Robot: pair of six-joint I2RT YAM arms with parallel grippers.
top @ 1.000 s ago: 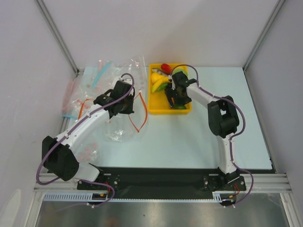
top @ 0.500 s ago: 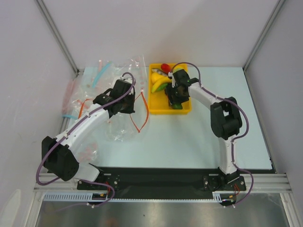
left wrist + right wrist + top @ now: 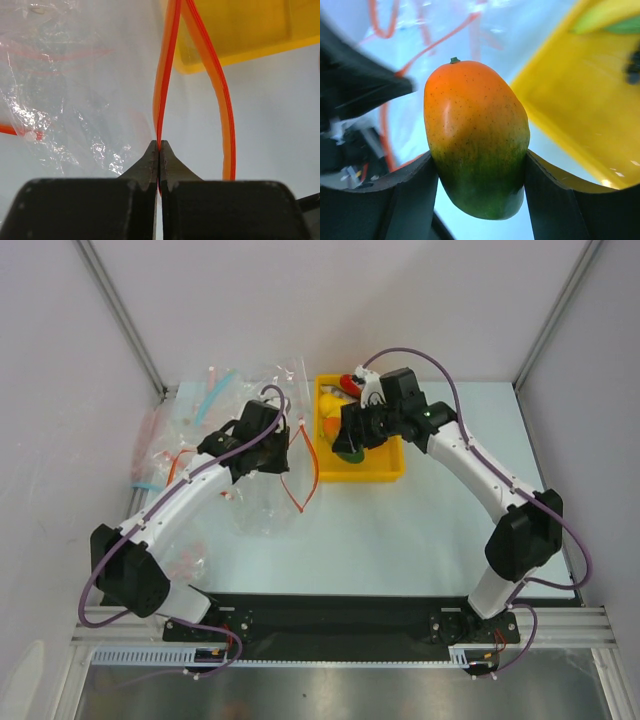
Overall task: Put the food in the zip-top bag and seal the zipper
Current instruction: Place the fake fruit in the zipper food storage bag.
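My left gripper (image 3: pixel 281 446) (image 3: pixel 159 146) is shut on one lip of the red zipper (image 3: pixel 167 75) and holds it up. The other lip (image 3: pixel 220 90) bows away, so the mouth of the zip-top bag (image 3: pixel 262 508) gapes toward the tray. My right gripper (image 3: pixel 350 443) (image 3: pixel 477 155) is shut on the green-red mango (image 3: pixel 475 135) and holds it in the air over the left edge of the yellow tray (image 3: pixel 385 473), close to the bag's mouth (image 3: pixel 305 475). A yellow banana (image 3: pixel 329 406) and other food lie in the tray, mostly hidden by my right arm.
Other clear pouches with blue strips (image 3: pixel 214 390) lie crumpled at the back left, and more plastic lies by the left arm's base (image 3: pixel 185 560). A red toy (image 3: pixel 349 382) sits at the tray's back edge. White walls enclose the table at the back and sides.
My right gripper has lifted the mango out of the tray and carried it left toward the bag's mouth. My left gripper has shifted slightly, still holding the red strip.
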